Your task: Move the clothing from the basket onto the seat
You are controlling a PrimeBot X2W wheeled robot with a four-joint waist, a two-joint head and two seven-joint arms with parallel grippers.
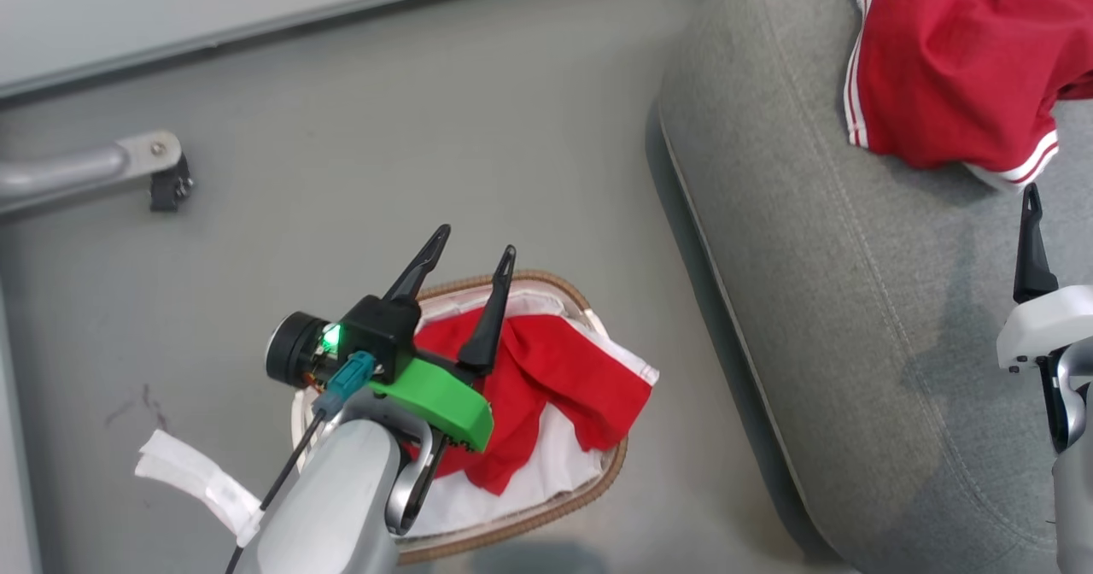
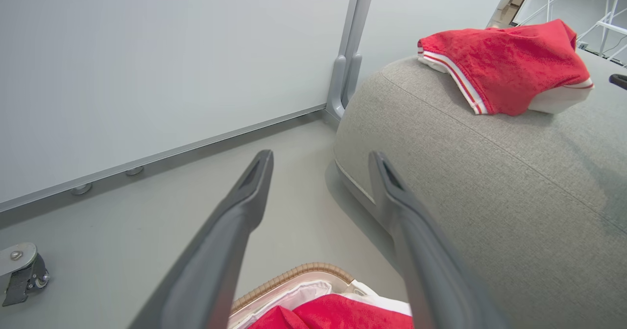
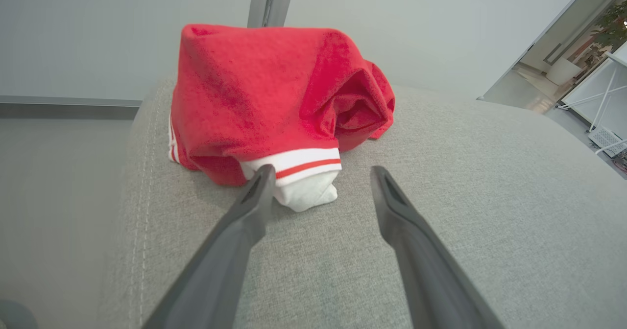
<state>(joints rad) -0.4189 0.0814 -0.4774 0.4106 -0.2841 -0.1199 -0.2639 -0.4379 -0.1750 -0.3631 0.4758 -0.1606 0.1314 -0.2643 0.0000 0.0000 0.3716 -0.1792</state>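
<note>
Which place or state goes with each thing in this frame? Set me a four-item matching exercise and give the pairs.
Things
1. red garment with the striped white cuff
2. other red garment
3. left gripper
4. right gripper

Places or states
a. open, above the basket
b. open and empty, fingertips close to a white cuff
c. lying on the grey seat
d. in the basket, one corner over its rim

Pairs: 1-c, 2-d, 3-a, 4-b
</note>
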